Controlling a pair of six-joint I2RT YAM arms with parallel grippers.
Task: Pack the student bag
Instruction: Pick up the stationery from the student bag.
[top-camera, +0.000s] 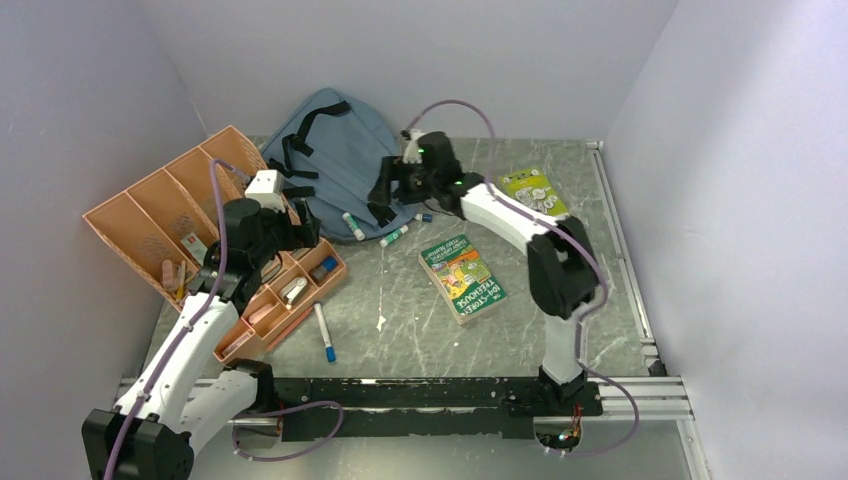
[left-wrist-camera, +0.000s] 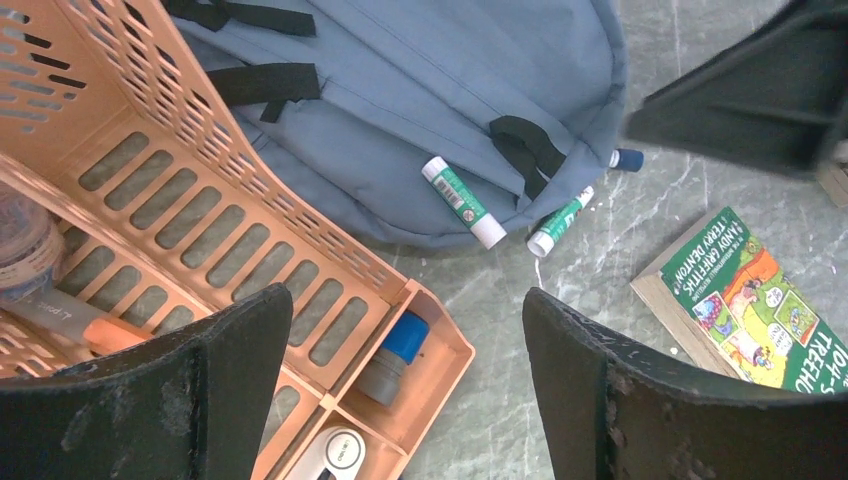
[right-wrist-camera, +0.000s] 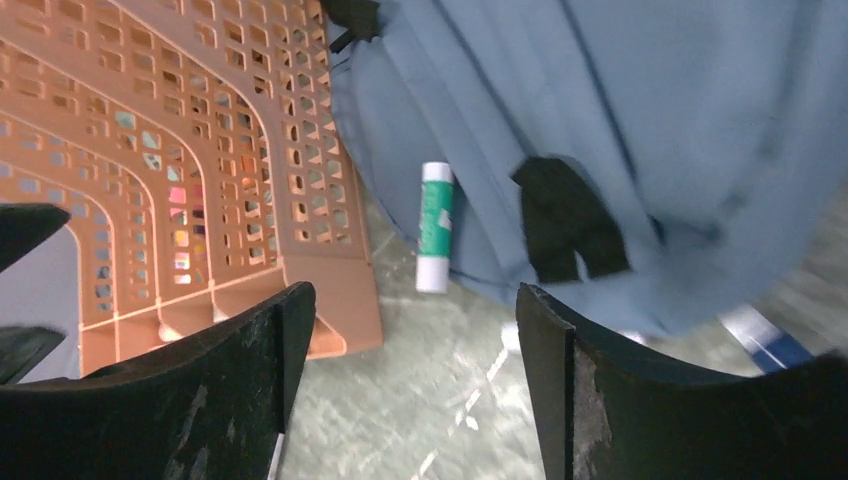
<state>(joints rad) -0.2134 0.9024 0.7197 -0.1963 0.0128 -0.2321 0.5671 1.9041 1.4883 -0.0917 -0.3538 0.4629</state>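
Observation:
The grey-blue student bag (top-camera: 335, 150) lies flat at the back of the table, black straps up; it also shows in the left wrist view (left-wrist-camera: 420, 90) and the right wrist view (right-wrist-camera: 650, 130). My right gripper (top-camera: 385, 200) is open and empty, hovering over the bag's near edge (right-wrist-camera: 415, 390). My left gripper (top-camera: 303, 233) is open and empty above the corner of the orange tray (left-wrist-camera: 405, 400). Two green-and-white glue sticks (top-camera: 353, 226) (top-camera: 394, 236) lie at the bag's near edge; one rests on the fabric (left-wrist-camera: 463, 202), the other lies on the table (left-wrist-camera: 560, 221).
The orange compartment tray (top-camera: 210, 230) stands at the left with small stationery in it, including a blue-capped item (left-wrist-camera: 395, 358). A green book (top-camera: 462, 277) lies mid-table, a yellow-green book (top-camera: 533, 190) behind it. A blue-capped marker (top-camera: 325, 333) lies near the front.

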